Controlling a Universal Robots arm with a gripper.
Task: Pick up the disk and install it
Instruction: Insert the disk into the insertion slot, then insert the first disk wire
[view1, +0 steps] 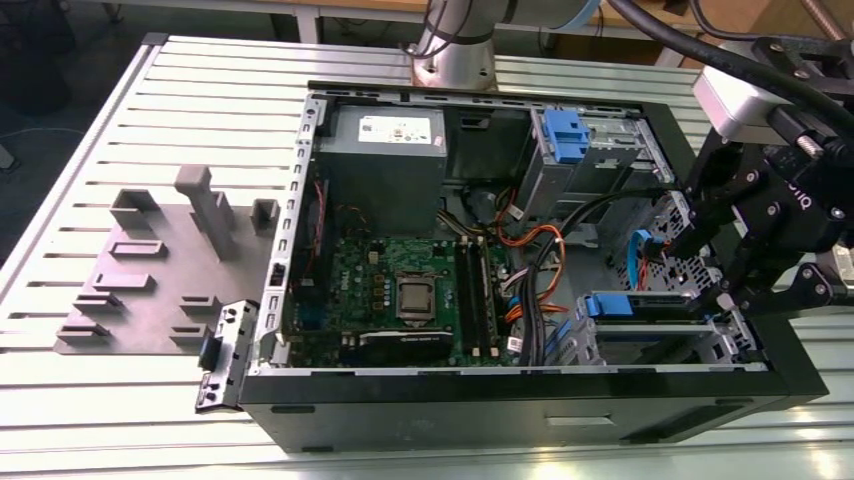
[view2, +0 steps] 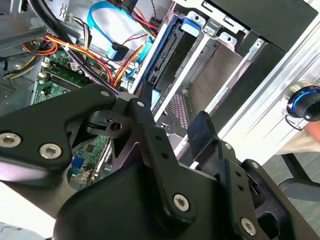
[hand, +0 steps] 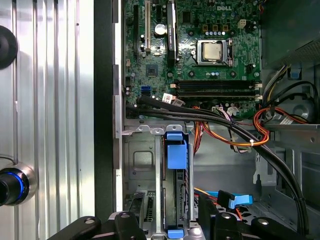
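Observation:
The disk (view1: 627, 305) lies in the lower drive bay at the front corner of the open computer case (view1: 534, 400), on the exterior view's right; its blue front edge faces the motherboard. In both wrist views the disk (hand: 176, 150) (view2: 167, 55) sits between the bay's metal rails. My gripper (view1: 731, 300) hangs over the bay's outer end. It is open, with one black finger on each side of the disk's end (hand: 172, 227) (view2: 172, 115), and I cannot tell whether the fingers (view2: 202, 131) touch it.
A grey power supply (view1: 384, 150) and a perforated cage with a blue latch (view1: 567, 135) fill the case's far side. Orange, black and blue cables (hand: 240, 135) run beside the bay. A grey fixture plate (view1: 160, 270) lies on the slatted table at the exterior view's left.

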